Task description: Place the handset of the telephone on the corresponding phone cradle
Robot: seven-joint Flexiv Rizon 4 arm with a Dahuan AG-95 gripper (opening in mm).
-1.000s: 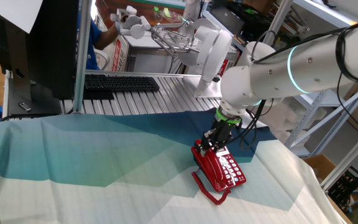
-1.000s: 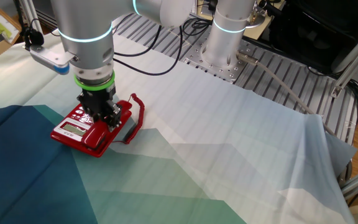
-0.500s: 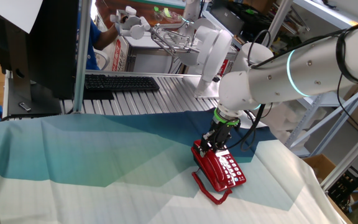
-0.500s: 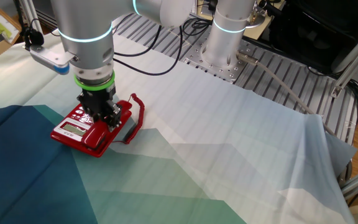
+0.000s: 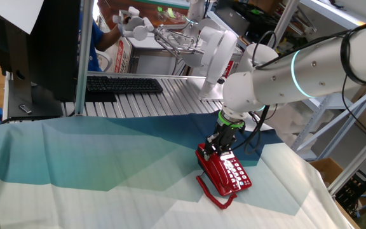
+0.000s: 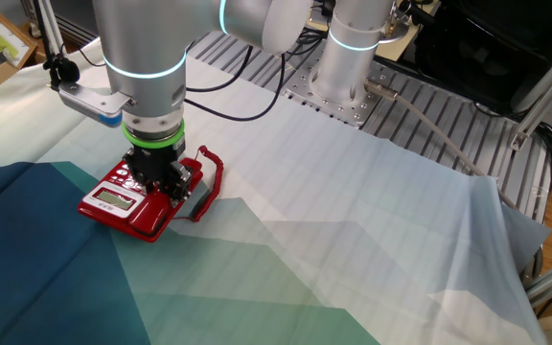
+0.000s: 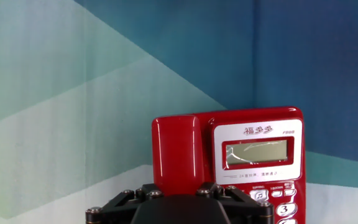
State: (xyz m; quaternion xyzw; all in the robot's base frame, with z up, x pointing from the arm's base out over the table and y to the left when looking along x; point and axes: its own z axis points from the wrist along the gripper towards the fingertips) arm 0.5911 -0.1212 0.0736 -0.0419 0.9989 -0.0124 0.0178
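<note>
The red telephone lies on the cloth with its white buttons and label panel showing. The red handset lies lengthwise in the phone cradle along the left side of the base. My gripper stands straight down on the handset, with its fingers close on either side of it; it also shows in the other fixed view and in the hand view. The fingertips are hidden under the hand. The red cord loops on the cloth beside the base.
A black keyboard lies on the ribbed table behind the cloth, beside a dark monitor and a metal post. The arm's base stands at the back. The blue and green cloth covers the table.
The arm's upper body has shifted slightly sideways over the phone. The gripper stays on the handset, and the phone has not moved.
</note>
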